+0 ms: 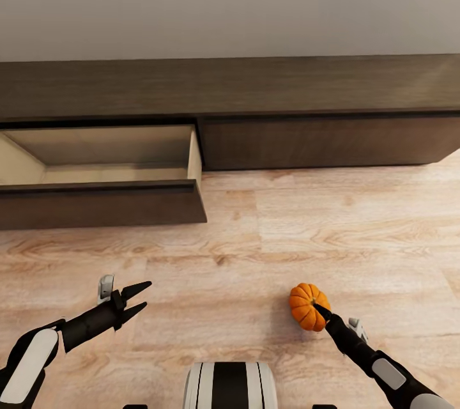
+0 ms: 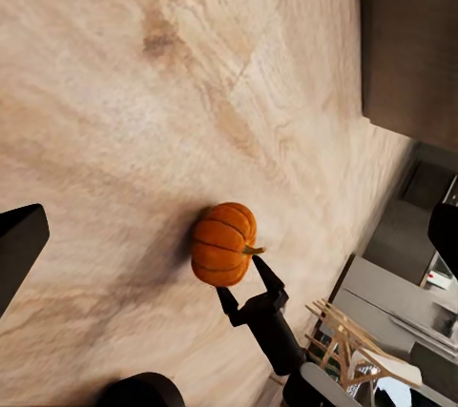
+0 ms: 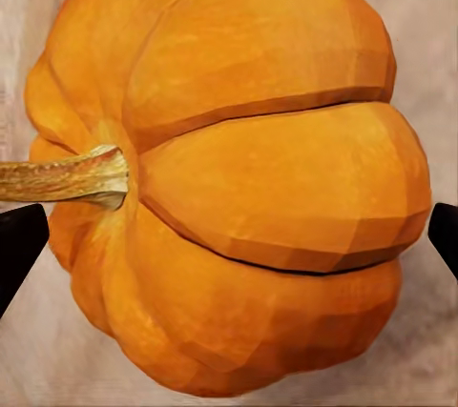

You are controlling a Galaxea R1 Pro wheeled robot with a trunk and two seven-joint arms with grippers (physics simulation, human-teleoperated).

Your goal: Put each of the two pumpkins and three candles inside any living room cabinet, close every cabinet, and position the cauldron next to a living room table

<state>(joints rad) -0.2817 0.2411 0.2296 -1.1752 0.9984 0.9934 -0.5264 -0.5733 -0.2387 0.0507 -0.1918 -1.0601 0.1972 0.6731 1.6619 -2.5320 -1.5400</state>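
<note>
While the right gripper [image 1: 317, 310] holds a pumpkin [image 1: 307, 306] above the floor [image 1: 255, 249], the left gripper [image 1: 137, 298] hangs wide; cabinet [image 1: 230, 86] drawer [image 1: 102, 204] stands open.

Light wood floor [image 1: 255, 236]: cabinet [image 1: 255, 108] standing on it, drawer [image 1: 102, 179] open.

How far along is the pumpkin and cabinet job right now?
Early. Done: one cabinet drawer is open, nothing visible inside. In hand: right hand holds a pumpkin above the floor; left hand is open. Left: stow it and the rest, close up.
</note>
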